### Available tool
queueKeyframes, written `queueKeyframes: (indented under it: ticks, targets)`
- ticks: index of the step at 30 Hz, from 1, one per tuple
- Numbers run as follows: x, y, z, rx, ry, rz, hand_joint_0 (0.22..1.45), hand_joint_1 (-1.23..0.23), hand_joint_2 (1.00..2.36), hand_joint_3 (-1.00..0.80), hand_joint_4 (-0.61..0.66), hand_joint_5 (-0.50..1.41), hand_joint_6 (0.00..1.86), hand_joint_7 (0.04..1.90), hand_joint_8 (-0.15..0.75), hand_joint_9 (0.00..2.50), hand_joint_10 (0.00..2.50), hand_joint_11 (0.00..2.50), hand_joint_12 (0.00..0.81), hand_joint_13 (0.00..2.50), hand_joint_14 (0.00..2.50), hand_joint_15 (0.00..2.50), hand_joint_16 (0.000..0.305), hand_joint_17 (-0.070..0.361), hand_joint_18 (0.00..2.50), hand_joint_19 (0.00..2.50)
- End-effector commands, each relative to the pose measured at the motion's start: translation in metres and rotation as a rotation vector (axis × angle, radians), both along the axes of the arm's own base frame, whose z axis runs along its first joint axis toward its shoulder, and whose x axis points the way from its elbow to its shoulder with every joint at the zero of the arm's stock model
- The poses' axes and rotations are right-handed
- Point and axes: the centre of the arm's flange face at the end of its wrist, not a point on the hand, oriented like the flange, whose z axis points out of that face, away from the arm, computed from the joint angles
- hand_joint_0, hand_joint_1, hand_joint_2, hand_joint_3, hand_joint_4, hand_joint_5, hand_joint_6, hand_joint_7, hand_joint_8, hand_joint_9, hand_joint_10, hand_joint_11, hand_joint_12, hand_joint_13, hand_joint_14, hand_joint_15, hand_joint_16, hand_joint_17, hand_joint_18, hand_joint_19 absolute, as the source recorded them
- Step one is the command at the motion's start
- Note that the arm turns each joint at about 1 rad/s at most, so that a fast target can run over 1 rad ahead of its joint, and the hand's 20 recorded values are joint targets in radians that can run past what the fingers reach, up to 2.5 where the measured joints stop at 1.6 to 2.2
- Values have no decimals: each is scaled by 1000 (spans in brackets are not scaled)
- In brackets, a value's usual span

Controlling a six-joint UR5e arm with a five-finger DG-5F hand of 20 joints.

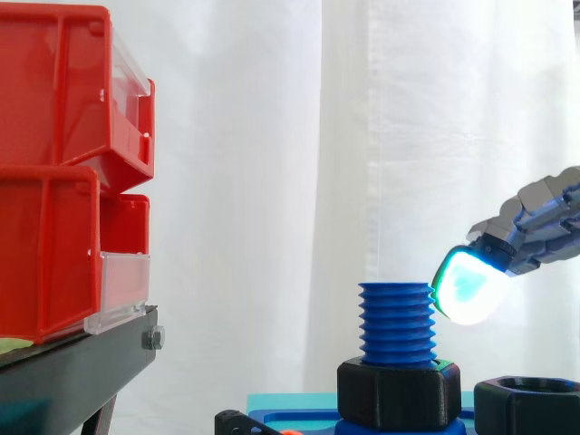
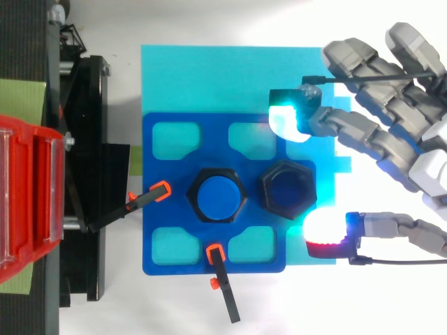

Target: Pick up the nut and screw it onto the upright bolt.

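In the side view the blue bolt [image 1: 396, 317] stands upright, with a black hexagonal collar [image 1: 397, 393] around its foot. The nut [image 1: 528, 408] lies low at the right of it, near but apart. The hand [image 1: 536, 225] comes in from the right. One glowing fingertip [image 1: 467, 288] is at the height of the bolt's top, just beside its thread; I cannot tell if it touches. At the left, red bins [image 1: 50, 172] stand on a black stand [image 1: 72, 372].

In the top view the nut [image 2: 287, 190] lies on the blue plate [image 2: 157, 230], just right of the bolt [image 2: 218, 197]. The plate lies on a cyan sheet [image 2: 202, 77]. The hand [image 2: 398, 150] is open, with its fingers stretched and spread. A cyan pad [image 2: 285, 122] is beyond one side of the nut and a red-white pad [image 2: 325, 234] beyond the other; neither holds it. Two black clamps with orange tips [image 2: 150, 199] [image 2: 222, 279] hold the plate's edges.
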Motion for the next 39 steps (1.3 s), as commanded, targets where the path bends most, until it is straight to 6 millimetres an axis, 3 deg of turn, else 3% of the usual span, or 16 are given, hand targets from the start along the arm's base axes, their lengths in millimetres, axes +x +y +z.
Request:
queueKeyframes:
  ticks: [1,39]
  targets:
    - [-2,-1,-1,12,8,0,353,-799,1000,-500,90,-300,501,615,229,0,0,0,390,0,0,0,57,128,0,0]
    - [-5,-1,-3,31,9,-14,359,-747,1000,-500,110,-300,501,620,239,0,0,0,391,0,0,0,57,128,0,0]
